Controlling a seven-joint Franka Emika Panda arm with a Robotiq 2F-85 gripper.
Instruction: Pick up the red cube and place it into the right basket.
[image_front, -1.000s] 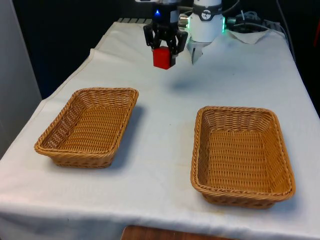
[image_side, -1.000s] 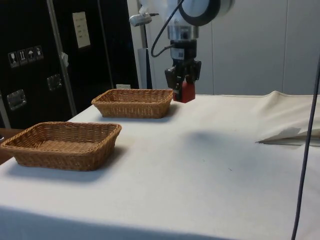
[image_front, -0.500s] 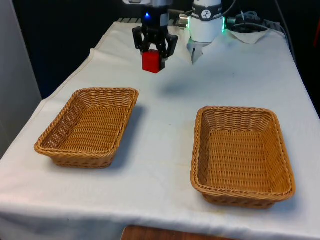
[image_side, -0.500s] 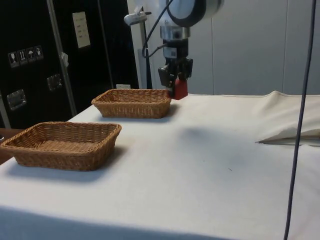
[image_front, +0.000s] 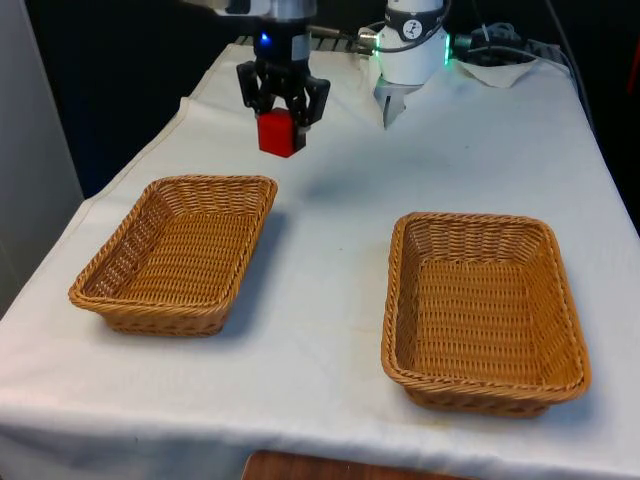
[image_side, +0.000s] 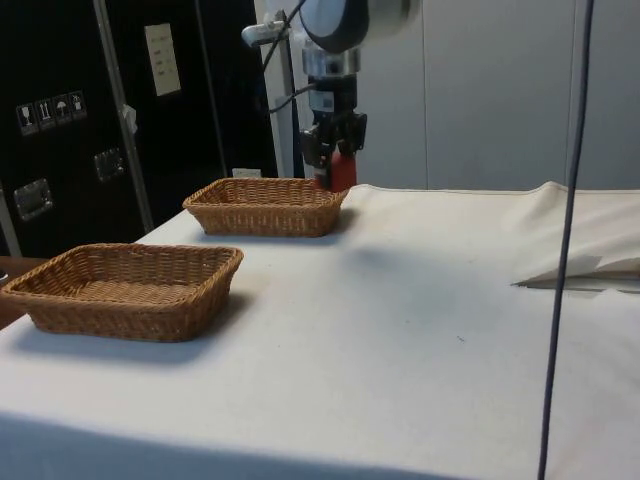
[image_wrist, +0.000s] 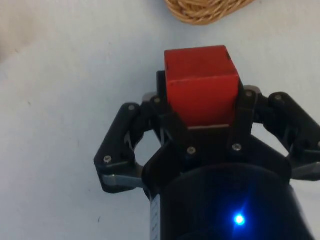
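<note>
One red cube (image_front: 279, 133), prob. light, stiff, not fragile, is clamped on opposite flat faces by the pincer (image_front: 281, 112), above surface (image_front: 330, 300), just beyond basket (image_front: 178, 251) far rim.

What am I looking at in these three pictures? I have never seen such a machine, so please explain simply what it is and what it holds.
It is a white robot arm that ends in a black two-finger pincer. One picture looks across the table towards the robot, one is taken from the table's side, and one comes from a camera on the arm's wrist, looking down past the fingers.

A white cloth covers the table. On it lie two shallow wicker baskets, both with nothing inside: one on the front view's left and one on the front view's right.

The pincer is shut on a red cube and holds it in the air, above the cloth, just beyond the far end of the left-hand basket. The wrist picture shows the cube gripped between the fingers.
</note>
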